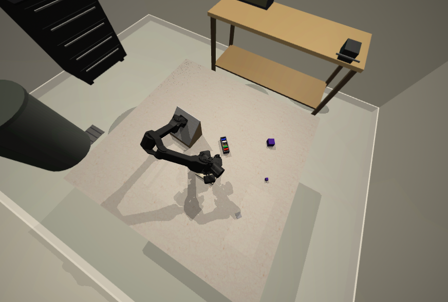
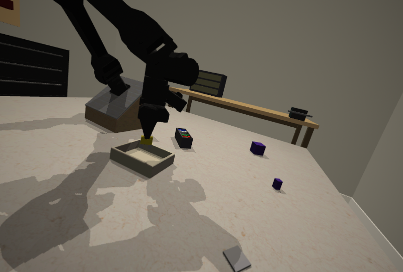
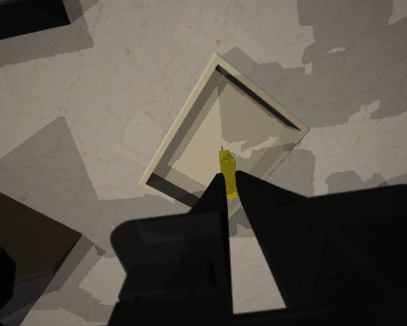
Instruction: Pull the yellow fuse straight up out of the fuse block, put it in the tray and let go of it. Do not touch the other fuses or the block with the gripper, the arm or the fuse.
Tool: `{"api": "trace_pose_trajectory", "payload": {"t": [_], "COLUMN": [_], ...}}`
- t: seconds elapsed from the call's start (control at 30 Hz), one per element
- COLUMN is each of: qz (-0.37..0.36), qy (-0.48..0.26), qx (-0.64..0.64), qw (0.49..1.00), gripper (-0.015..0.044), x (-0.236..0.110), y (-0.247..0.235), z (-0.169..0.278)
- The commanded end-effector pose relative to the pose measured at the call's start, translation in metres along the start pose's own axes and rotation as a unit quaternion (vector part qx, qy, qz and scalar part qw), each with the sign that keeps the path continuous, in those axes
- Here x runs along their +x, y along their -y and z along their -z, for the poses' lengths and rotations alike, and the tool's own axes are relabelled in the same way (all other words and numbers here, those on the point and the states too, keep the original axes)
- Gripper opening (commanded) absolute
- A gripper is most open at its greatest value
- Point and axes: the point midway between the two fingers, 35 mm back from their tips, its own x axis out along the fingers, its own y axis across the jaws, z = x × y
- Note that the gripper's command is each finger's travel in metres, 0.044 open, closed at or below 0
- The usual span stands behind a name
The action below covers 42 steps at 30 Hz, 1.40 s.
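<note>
My gripper (image 2: 147,135) (image 3: 228,177) (image 1: 209,178) is shut on the yellow fuse (image 2: 146,140) (image 3: 227,170). It holds the fuse upright over the tray (image 2: 143,166) (image 3: 182,131), with the fuse's lower end at about the height of the tray's far rim. In the wrist view the fuse hangs over the tray's pale floor. The black fuse block (image 1: 224,145) (image 2: 183,137) stands to the right of the tray with blue, white, green and red fuses in it, well apart from the gripper. In the top view the arm hides most of the tray.
The arm's wedge-shaped base block (image 2: 110,111) (image 1: 188,129) stands behind the tray. Two purple cubes (image 2: 257,148) (image 2: 277,183) lie to the right. A small grey tile (image 2: 236,257) lies near the front. A wooden bench (image 1: 289,31) and a black drawer cabinet (image 1: 64,20) stand off the mat.
</note>
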Motion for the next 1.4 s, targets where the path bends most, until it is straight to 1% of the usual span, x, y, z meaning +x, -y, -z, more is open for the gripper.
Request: {"api": "trace_pose_trajectory", "payload": {"t": [0.0, 0.2, 0.6, 0.63, 0.73, 0.77, 1.37], "qz": [-0.002, -0.001, 0.000, 0.000, -0.002, -0.002, -0.003], "qy": [-0.001, -0.001, -0.002, -0.001, 0.000, 0.000, 0.000], "qx": [-0.003, -0.003, 0.000, 0.000, -0.003, -0.003, -0.005], "qw": [1.000, 1.000, 1.000, 1.000, 1.000, 1.000, 1.000], "gripper": [0.0000, 0.0000, 0.0315, 0.0330, 0.0330, 0.0330, 0.0330], "x": [0.007, 0.013, 0.010, 0.007, -0.024, -0.027, -0.026], "y": [-0.002, -0.002, 0.000, 0.000, -0.002, -0.002, -0.002], "z": [0.000, 0.000, 0.001, 0.001, 0.000, 0.000, -0.001]}}
